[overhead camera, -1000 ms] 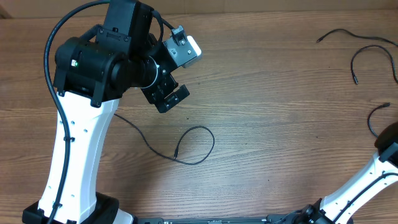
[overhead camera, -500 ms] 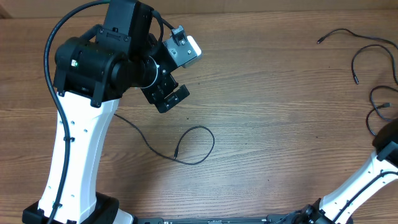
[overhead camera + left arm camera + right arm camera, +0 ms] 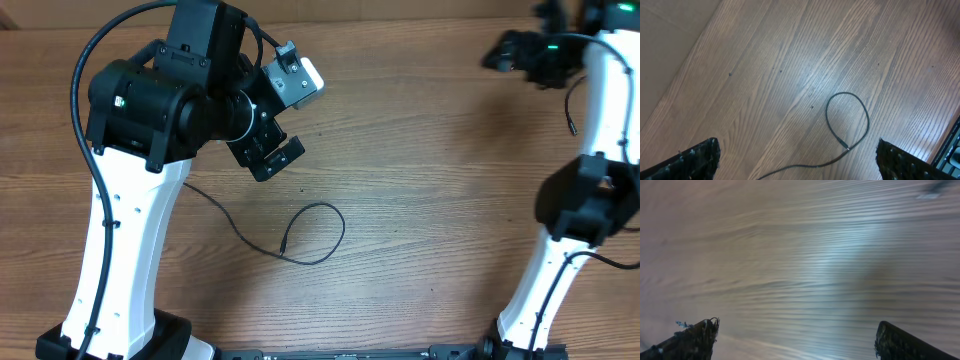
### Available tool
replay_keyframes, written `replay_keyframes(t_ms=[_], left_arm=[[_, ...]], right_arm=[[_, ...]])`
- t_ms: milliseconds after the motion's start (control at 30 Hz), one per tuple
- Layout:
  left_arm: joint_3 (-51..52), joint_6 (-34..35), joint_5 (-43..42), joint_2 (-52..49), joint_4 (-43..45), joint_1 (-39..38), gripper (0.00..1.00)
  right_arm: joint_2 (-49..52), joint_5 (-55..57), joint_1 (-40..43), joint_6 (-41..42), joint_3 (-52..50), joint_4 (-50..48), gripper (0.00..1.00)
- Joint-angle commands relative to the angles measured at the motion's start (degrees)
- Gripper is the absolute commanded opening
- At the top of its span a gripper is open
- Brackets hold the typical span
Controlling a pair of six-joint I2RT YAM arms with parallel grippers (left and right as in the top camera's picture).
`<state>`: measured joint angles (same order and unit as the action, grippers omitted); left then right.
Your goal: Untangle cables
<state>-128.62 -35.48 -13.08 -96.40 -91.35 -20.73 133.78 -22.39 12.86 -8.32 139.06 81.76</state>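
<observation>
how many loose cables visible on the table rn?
2. A looped cable lies in the centre of the overhead view. A second cable shows only a short end at the far right, beside the right arm. More may be hidden under that arm.

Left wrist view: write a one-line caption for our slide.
Open left gripper hovers over the wooden table, a thin black cable looped below.
</observation>
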Motion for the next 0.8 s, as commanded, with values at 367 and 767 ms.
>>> replay_keyframes(t_ms=[367,767], left_arm=[[-0.6,0.6,0.6,0.2,0.5,0.1,1.00],[-0.6,3.4,-4.2,0.2,0.5,0.1,0.99]], right_arm=[[-2.0,-0.6,-12.9,-4.1,1.1,1.3,1.00],[-2.0,-0.6,-13.5,-4.2,1.1,0.3,1.00]])
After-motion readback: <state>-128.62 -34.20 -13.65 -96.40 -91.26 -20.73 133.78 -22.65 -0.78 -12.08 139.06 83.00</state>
